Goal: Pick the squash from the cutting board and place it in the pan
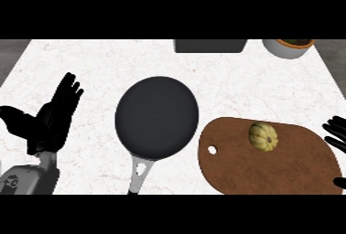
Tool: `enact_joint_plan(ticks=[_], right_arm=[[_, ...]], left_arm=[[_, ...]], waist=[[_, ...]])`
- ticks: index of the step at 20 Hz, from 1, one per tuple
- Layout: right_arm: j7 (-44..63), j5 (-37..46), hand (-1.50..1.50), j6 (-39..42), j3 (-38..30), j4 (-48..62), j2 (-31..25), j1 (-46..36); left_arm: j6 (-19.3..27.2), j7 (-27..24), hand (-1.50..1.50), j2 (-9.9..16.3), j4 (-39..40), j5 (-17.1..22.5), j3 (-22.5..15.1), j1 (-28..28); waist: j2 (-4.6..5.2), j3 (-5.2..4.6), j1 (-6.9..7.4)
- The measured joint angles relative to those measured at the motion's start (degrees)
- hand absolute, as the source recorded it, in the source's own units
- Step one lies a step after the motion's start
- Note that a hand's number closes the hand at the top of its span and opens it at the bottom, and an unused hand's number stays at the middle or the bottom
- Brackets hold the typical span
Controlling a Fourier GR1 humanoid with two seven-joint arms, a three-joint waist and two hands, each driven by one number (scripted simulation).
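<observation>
Squash [263,136] is sitting on cutting board [270,157], lower right; right hand [337,132], fingers spread, is nearer. Pan [157,118] is lying left of it.

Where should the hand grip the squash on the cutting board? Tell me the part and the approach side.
Grip the squash across its round ribbed body, coming from above and the right with the right hand. It lies free on the cutting board, the pan is to its left, and that hand is nearest.

single head view, steeply down onto counter [94,68]
</observation>
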Motion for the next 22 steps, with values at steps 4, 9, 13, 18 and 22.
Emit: enact_joint_plan(ticks=[4, 9, 13, 18, 22], right_arm=[[0.5, 5.5, -1.5, -4.2, -0.4, -1.4, 1.7, 2.3], [3.5, 10.8, -1.5, -8.6, -1.6, -5.1, 5.0, 4.4], [4.6, 13.5, -1.5, -10.1, -1.0, -8.8, 8.9, 7.1], [5.4, 16.7, -1.5, -10.0, -0.1, -11.8, 12.3, 8.2], [10.1, 21.6, -1.5, -8.6, 1.7, -13.9, 15.0, 7.1]], left_arm=[[-0.8, 0.3, 0.0, -0.1, -0.4, -0.3, 1.0, 0.4], [-1.1, 1.6, 0.0, -0.8, -0.9, -1.0, 1.6, -0.3], [-2.9, 1.2, 0.0, -1.2, -0.2, -0.9, 3.1, 0.0], [-4.6, 1.1, 0.0, -2.0, -0.6, -1.7, 4.5, 0.7], [-4.8, 1.8, 0.0, -2.9, 0.1, -2.9, 4.9, -0.5]], waist=[[-0.03, 0.02, -0.17], [-0.04, 0.0, -0.24], [-0.03, 0.01, -0.24], [-0.03, -0.01, -0.13], [0.0, 0.01, -0.1]])
